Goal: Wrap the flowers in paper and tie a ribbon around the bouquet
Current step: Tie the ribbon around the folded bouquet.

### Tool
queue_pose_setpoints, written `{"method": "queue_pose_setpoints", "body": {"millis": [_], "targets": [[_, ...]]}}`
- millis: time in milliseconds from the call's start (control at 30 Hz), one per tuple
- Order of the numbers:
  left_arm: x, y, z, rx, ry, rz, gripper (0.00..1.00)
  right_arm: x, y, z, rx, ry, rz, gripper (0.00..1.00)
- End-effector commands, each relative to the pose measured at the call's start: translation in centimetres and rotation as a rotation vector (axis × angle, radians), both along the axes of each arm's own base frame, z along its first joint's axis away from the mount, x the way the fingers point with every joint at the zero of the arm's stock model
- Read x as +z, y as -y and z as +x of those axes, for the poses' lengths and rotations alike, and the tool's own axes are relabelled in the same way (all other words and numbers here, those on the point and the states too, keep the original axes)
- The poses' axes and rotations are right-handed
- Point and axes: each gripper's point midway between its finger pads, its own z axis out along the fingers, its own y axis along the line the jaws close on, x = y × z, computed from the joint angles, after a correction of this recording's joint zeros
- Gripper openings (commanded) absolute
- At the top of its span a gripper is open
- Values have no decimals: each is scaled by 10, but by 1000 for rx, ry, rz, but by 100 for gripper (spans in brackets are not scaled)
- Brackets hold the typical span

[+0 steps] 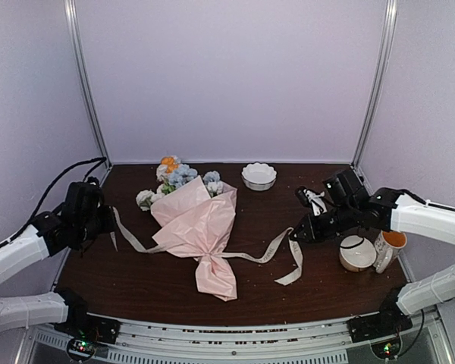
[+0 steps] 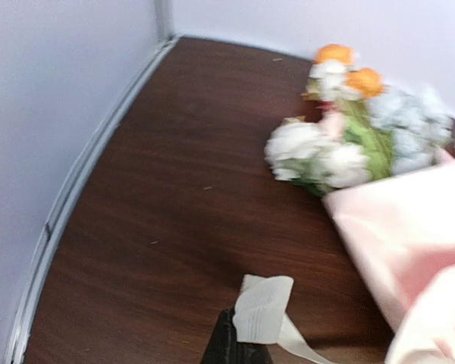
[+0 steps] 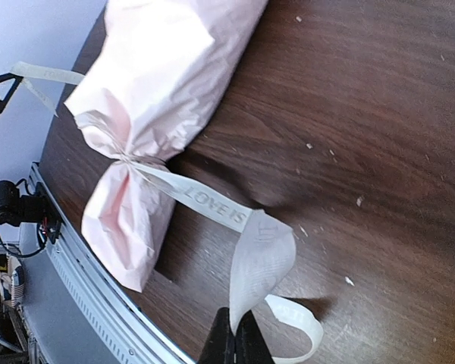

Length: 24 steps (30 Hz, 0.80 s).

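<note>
Right now the bouquet (image 1: 197, 227) lies flat in the middle of the dark table (image 1: 326, 292). Its pink paper (image 3: 163, 68) is squeezed tight near the bottom end. The cream ribbon (image 3: 212, 205) goes around that tight spot. The flowers (image 1: 178, 176) (blue, white and orange ones) poke out at the far end.

One end of the ribbon runs off to the left gripper (image 2: 233, 334), which is pinched shut on it. The other end runs to the right gripper (image 3: 235, 326), which is pinched shut on the ribbon too, and a loose loop curls down beside it. Both grippers sit out to the sides, well apart from the paper.

A small white bowl (image 1: 258, 175) sits behind the bouquet. A mug (image 1: 390, 249) stands by the right arm.
</note>
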Motion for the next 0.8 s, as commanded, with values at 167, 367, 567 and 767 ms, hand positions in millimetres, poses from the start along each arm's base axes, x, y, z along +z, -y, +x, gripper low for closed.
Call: {"method": "queue_pose_setpoints", "body": {"millis": [167,367,567,767], "targets": [[51,139,-55,-633,177,46,0,85,-70,9,240,221,196,0],[32,205,-86,-961,111,92,0,82,-65,14,227,225,134,0],[10,234,-119,-1188,13,135,0,86,-57,16,209,257,99,0],[-22,222,-134,-1237,-136,193,92,68,-39,28,154,242,-37,32]]}}
